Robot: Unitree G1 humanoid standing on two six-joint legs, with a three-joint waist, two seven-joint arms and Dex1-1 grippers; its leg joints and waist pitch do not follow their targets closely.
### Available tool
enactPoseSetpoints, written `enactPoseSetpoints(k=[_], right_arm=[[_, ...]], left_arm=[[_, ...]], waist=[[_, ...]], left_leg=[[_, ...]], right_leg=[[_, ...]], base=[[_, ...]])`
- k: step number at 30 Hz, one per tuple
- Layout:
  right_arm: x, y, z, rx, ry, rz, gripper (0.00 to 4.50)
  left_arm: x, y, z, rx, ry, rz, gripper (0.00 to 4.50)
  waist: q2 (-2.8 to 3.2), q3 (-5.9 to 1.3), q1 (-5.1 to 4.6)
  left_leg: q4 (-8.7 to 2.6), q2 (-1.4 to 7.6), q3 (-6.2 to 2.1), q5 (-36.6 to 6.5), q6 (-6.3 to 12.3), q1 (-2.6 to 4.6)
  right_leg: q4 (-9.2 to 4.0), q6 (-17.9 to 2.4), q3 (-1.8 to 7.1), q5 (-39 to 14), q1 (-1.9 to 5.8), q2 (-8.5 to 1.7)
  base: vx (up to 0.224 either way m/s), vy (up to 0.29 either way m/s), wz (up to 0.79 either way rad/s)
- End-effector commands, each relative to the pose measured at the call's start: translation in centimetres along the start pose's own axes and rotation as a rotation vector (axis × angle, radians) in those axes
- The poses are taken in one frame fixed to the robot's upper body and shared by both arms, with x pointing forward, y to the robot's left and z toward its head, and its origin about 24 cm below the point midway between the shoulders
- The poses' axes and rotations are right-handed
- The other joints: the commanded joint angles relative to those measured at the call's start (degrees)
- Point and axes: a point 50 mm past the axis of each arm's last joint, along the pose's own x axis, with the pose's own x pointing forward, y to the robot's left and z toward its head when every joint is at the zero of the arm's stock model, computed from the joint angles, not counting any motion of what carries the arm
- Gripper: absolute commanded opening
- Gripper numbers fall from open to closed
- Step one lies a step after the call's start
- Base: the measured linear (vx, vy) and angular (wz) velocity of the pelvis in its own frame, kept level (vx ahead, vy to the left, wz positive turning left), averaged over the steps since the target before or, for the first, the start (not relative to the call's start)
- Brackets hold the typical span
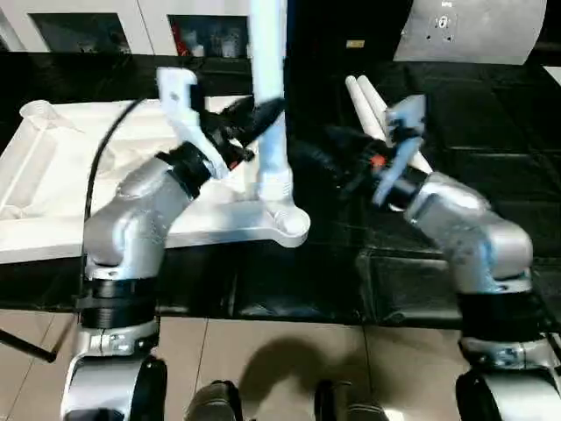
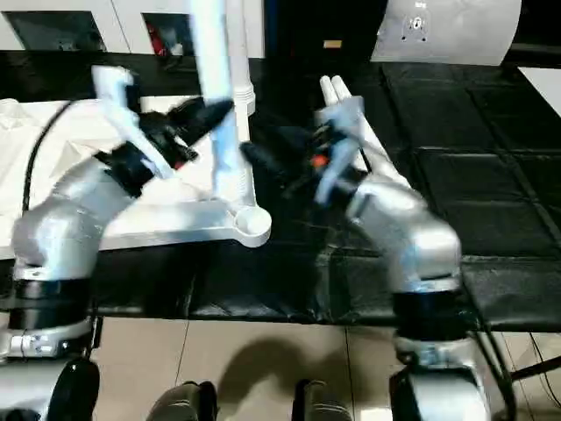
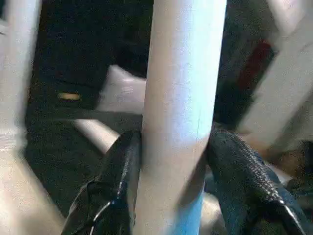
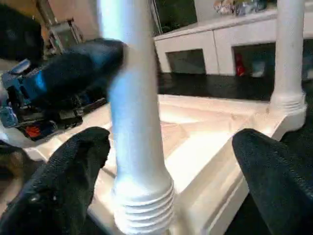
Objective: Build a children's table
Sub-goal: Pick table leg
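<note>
The children's table top (image 1: 105,175) lies upside down on the black work surface, its ribbed underside facing up. A white leg (image 1: 273,132) stands upright at its near right corner socket (image 1: 291,224). I cannot tell whether the leg's threaded end (image 4: 142,205) is seated in the socket. My left gripper (image 1: 261,114) is shut on this leg partway up, with the black fingers (image 3: 117,166) pressed on both sides. My right gripper (image 4: 171,147) is open, its fingers wide apart and clear of the leg. Another leg (image 4: 289,49) stands in the far corner. Two loose legs (image 1: 372,101) lie behind my right gripper.
The black sheet-covered work surface (image 1: 491,132) stretches to the right of the table top. Its front edge runs above the tiled floor (image 1: 289,360). White cabinets (image 2: 53,22) line the back.
</note>
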Motion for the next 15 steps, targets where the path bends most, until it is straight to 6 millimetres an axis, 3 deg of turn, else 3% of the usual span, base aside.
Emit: enactPoseSetpoints(k=[1,8,15], right_arm=[[-0.4,-0.3,0.7,0.069,-0.024,0.02,4.47],[-1.3,-0.7,1.7,0.2,-0.088,0.07,4.49],[-1.7,-0.5,1.6,0.184,-0.029,0.126,4.49]], left_arm=[[0.0,-0.7,0.7,-0.07,-0.032,-0.083,1.88],[-0.4,-1.2,1.1,-0.144,-0.028,-0.206,1.88],[-0.4,-1.4,1.0,-0.126,0.022,-0.255,1.88]], waist=[[-0.35,-6.73,0.35],[-0.25,-6.46,0.48],[-0.23,-6.56,0.84]], left_leg=[[-2.95,0.5,0.0,-9.0,3.46,1.04],[-3.17,0.58,-0.06,-10.5,2.71,1.35],[-3.25,0.68,-0.07,-10.0,2.11,1.41]], right_leg=[[-4.45,-10.9,2.14,-16.3,4.26,-3.13],[-5.01,-8.5,1.9,-20.7,4.05,-3.05],[-4.95,-7.9,2.01,-20.6,4.02,-3.09]], base=[[0.0,0.0,0.0],[0.0,0.0,0.0],[0.0,0.0,0.0]])
